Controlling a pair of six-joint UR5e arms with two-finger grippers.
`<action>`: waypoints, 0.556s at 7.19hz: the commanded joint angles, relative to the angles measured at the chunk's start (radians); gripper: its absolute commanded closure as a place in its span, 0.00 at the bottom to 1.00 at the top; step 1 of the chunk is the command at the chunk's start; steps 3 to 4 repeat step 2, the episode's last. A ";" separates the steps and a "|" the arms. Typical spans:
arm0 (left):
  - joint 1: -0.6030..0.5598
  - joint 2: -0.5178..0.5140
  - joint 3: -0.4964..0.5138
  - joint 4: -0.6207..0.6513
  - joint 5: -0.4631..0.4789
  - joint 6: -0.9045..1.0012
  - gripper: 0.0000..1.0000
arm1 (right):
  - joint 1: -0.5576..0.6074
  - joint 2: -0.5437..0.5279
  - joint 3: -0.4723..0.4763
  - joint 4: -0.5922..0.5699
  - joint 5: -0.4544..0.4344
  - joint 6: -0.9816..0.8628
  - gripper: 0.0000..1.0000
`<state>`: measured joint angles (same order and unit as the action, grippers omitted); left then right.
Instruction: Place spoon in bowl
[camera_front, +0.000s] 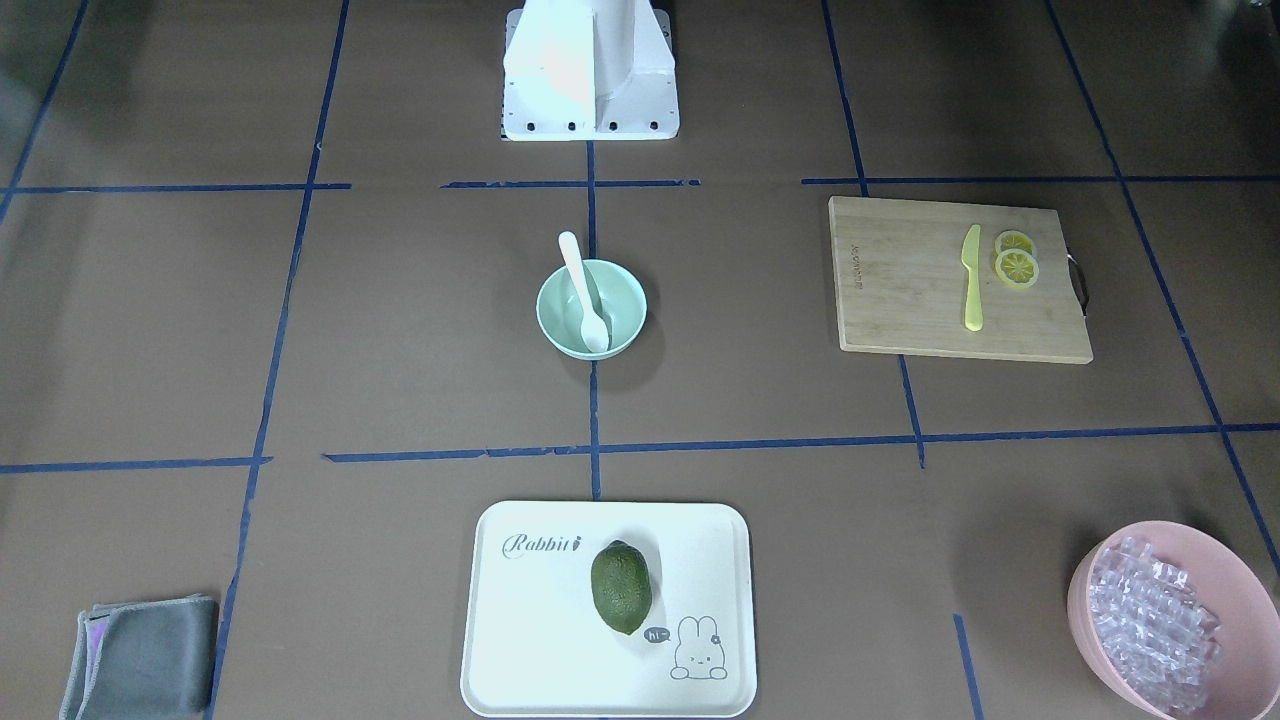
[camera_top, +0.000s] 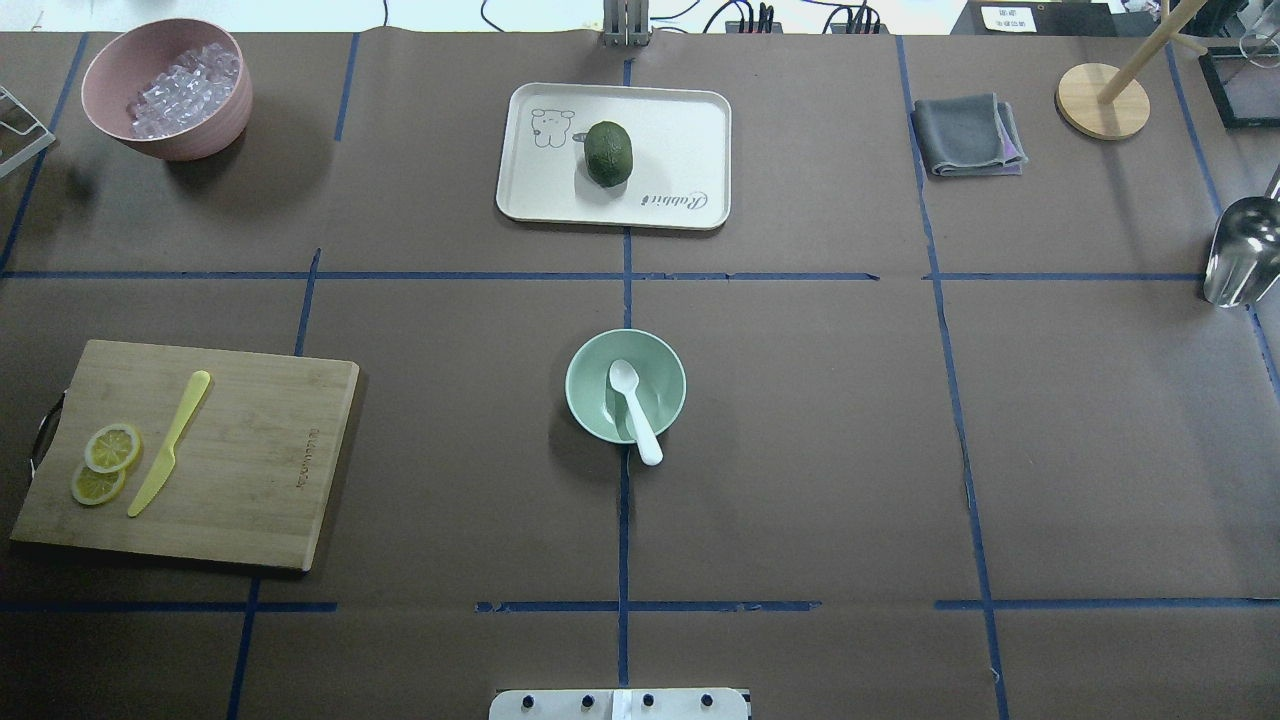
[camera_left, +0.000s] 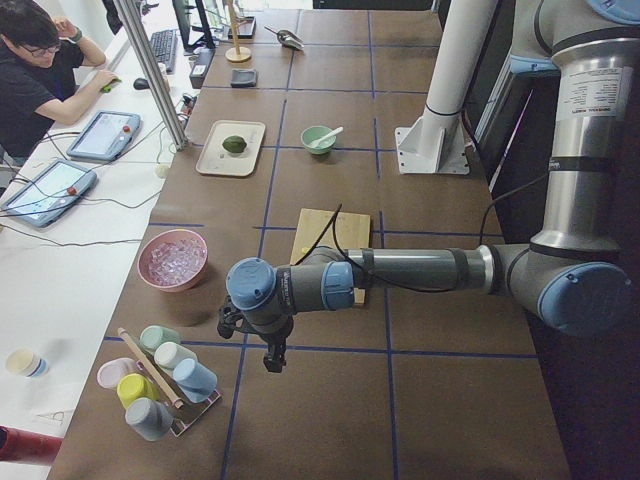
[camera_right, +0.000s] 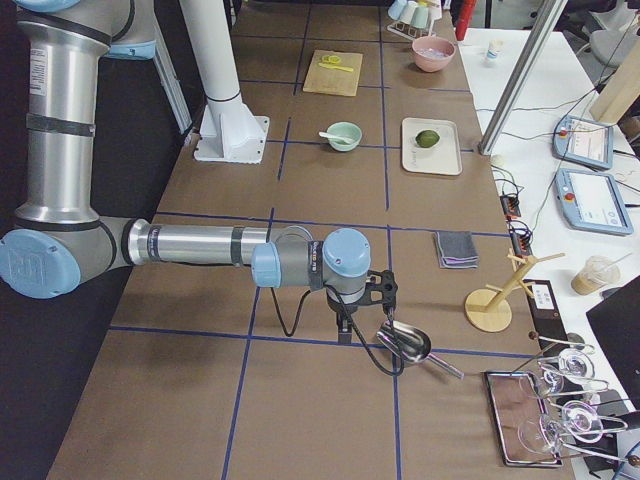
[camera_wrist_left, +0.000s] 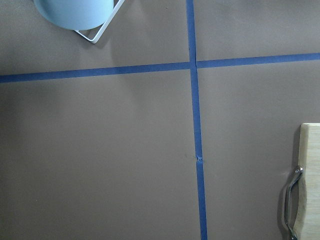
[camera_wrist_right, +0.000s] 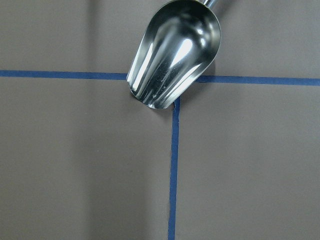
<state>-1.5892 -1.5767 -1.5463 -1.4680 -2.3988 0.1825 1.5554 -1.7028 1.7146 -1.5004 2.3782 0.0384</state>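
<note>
White spoon (camera_top: 634, 408): scoop in mint bowl (camera_top: 580, 400), handle over its rim, well away from both my grippers.
Left gripper (camera_left: 272, 362): small, side-on; its fingers are wide apart.
Right gripper (camera_right: 345, 335): likewise open; steel scoop (camera_wrist_right: 172, 55) just beside it, handle cut off.

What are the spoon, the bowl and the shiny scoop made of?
Spoon: probably plastic, plain matte white all over.
Bowl: likely plastic too, smooth pale green with a soft sheen.
Scoop: metal, mirror-bright with sharp reflections.

spoon (camera_top: 636, 414): glossy white plastic | bowl (camera_top: 589, 388): smooth plastic | scoop (camera_wrist_right: 175, 52): shiny metal
</note>
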 joint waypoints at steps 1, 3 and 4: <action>0.000 0.000 0.000 0.000 0.000 0.000 0.00 | 0.002 0.000 0.000 0.000 -0.001 0.000 0.00; 0.000 0.000 0.000 0.000 0.001 0.000 0.00 | 0.000 0.000 0.000 0.000 -0.002 0.000 0.00; 0.000 0.000 0.000 0.000 0.001 0.000 0.00 | 0.000 0.000 0.000 0.000 -0.002 0.000 0.00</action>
